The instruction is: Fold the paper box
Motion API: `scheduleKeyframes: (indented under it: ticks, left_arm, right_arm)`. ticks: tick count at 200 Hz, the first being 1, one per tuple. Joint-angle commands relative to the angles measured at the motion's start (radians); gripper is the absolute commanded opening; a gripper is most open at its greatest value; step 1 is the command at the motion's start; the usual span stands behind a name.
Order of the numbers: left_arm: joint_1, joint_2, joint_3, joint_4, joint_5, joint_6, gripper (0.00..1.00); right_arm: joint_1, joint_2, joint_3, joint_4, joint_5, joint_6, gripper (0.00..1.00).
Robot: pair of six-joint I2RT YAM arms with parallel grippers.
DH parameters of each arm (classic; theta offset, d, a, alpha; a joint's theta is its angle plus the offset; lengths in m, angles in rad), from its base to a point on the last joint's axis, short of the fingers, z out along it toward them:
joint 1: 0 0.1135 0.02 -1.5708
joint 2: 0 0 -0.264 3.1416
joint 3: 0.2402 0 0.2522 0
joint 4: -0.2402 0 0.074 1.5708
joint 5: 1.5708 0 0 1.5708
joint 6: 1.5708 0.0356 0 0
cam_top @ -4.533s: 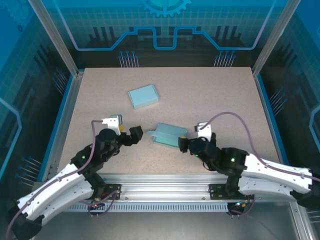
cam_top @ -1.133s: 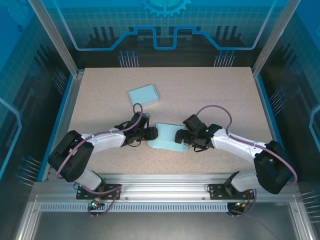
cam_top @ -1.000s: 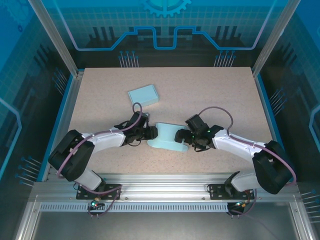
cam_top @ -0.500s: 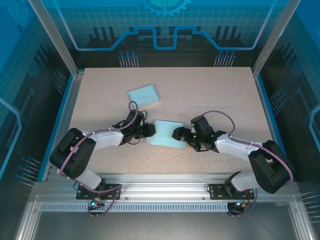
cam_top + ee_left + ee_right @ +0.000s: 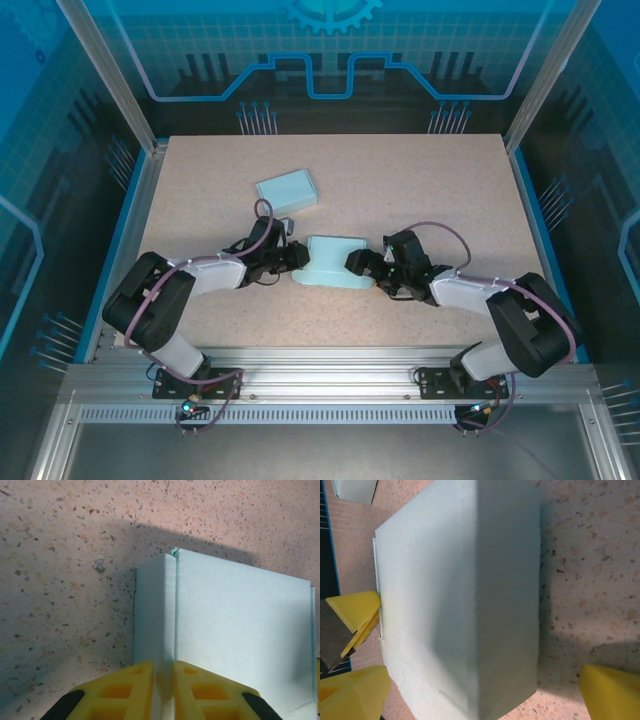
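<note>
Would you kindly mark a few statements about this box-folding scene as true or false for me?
1. The left tool pinches an edge panel of the paper box. True.
2. The right tool is clamped shut. False: its jaws stand wide, one on each side of the paper box.
3. A second blue box lies farther back on the table. True.
4. The two boxes touch. False: bare table separates them.

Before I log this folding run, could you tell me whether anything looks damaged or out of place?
Nothing serious: the box pinched by the left gripper has a slightly puckered corner at the far end of its flap seam. The second box behind lies flat and intact.
</note>
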Motion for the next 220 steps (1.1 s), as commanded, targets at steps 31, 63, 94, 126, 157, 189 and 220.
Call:
scheduleKeyframes:
  ticks: [31, 63, 94, 126, 157, 189, 220]
  left_arm:
    - [0.025, 0.043, -0.046, -0.139, -0.03, 0.011, 0.18]
    - [0.025, 0.039, -0.049, -0.139, -0.033, 0.015, 0.18]
    - [0.026, 0.03, -0.053, -0.139, -0.033, 0.016, 0.18]
    - [0.026, 0.016, -0.053, -0.143, -0.037, 0.021, 0.18]
    - [0.026, 0.0, -0.044, -0.144, -0.031, 0.021, 0.19]
    - [0.027, -0.026, -0.021, -0.15, -0.022, 0.03, 0.22]
    - [0.027, -0.059, -0.002, -0.158, -0.018, 0.044, 0.29]
  right_arm:
    - [-0.057, 0.065, -0.021, 0.162, -0.105, -0.01, 0.95]
    - [-0.064, 0.126, 0.004, 0.251, -0.179, -0.022, 0.86]
    - [-0.066, 0.186, 0.031, 0.352, -0.241, -0.001, 0.74]
    - [-0.066, 0.221, 0.048, 0.43, -0.277, 0.025, 0.69]
    - [-0.066, 0.23, 0.053, 0.446, -0.29, 0.041, 0.6]
    - [-0.067, 0.228, 0.05, 0.437, -0.281, 0.049, 0.5]
    - [-0.07, 0.212, 0.041, 0.437, -0.274, 0.073, 0.46]
